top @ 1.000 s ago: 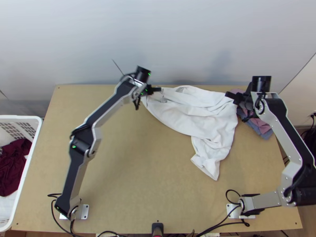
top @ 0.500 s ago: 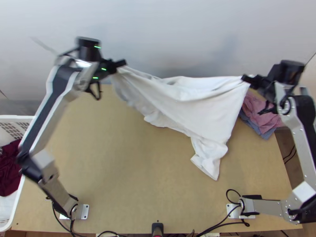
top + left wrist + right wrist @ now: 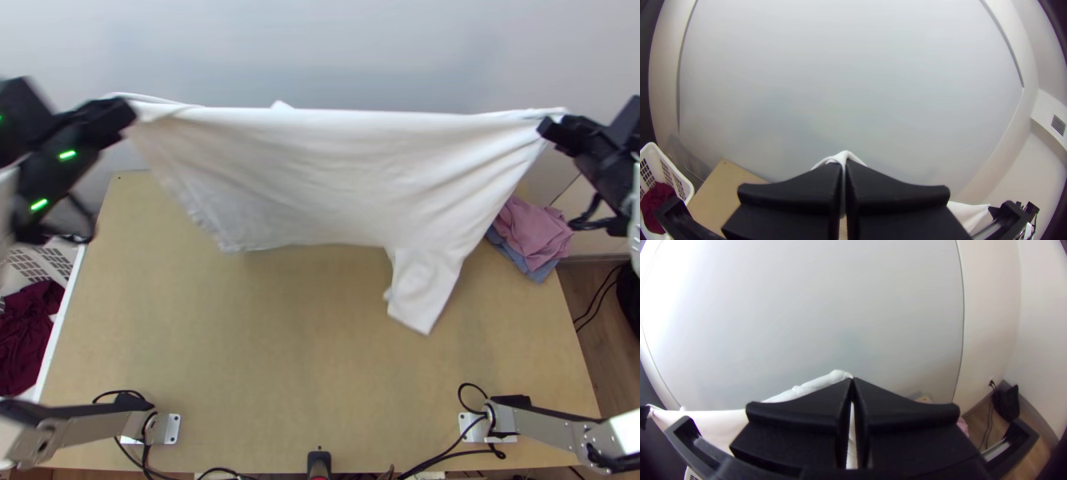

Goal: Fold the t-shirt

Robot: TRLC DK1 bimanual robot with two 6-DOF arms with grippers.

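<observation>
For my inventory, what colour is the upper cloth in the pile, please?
The upper cloth is pink, best seen in the top view.

Reading the top view as a clock, I saw the plain white t-shirt (image 3: 344, 176) hung wide, its upper edge drawn nearly straight from ten o'clock to two. Soft creases crossed its body, and a narrow flap drooped toward four o'clock, slightly crumpled.

Left gripper (image 3: 120, 120) blurred in the top view, basket (image 3: 58, 320) beyond the worktop's (image 3: 256, 360) left edge partly out of frame.
</observation>
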